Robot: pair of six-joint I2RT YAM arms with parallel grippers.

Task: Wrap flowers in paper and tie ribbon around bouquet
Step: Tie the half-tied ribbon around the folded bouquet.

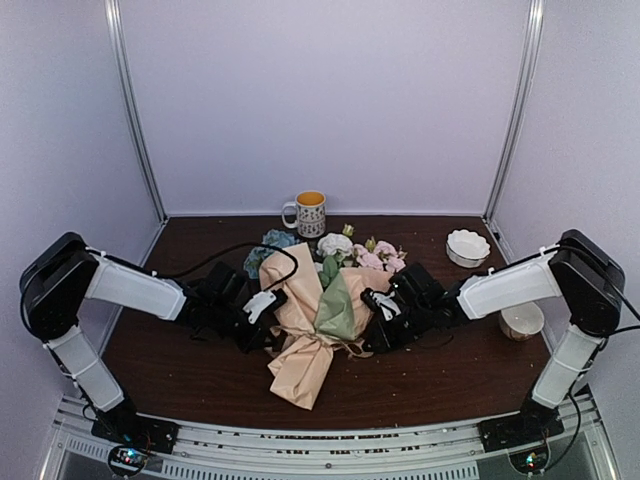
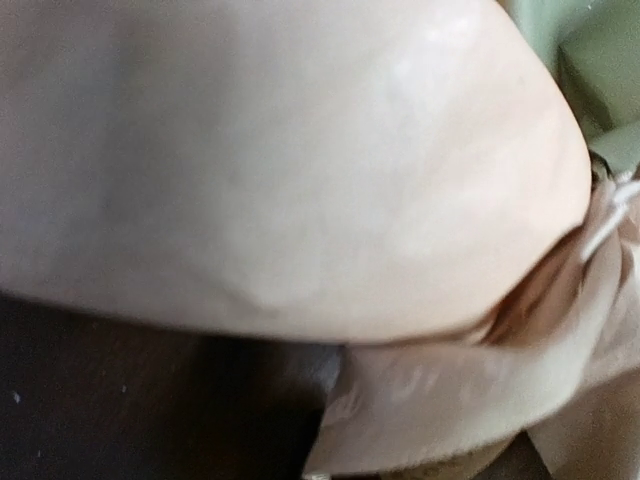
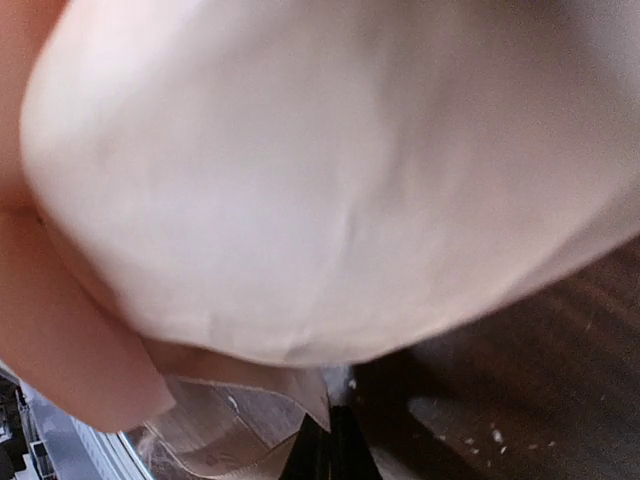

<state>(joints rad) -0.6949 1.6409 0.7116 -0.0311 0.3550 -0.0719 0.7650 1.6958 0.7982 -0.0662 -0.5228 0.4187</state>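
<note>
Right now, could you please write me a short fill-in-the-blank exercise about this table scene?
1. The bouquet is wrapped in peach-tan and ____ paper.
2. Its flowers point toward the patterned ____ standing at the back.
3. The bouquet lies ____ the left hand and the right hand.
4. The scalloped white bowl sits on the robot's ____ side.
Missing words: green; mug; between; right.

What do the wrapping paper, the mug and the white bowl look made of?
Wrapping paper: matte paper, holding sharp creases. Mug: likely glazed ceramic, patterned white, thick handle. White bowl: probably glazed ceramic or porcelain, scalloped rim.
</note>
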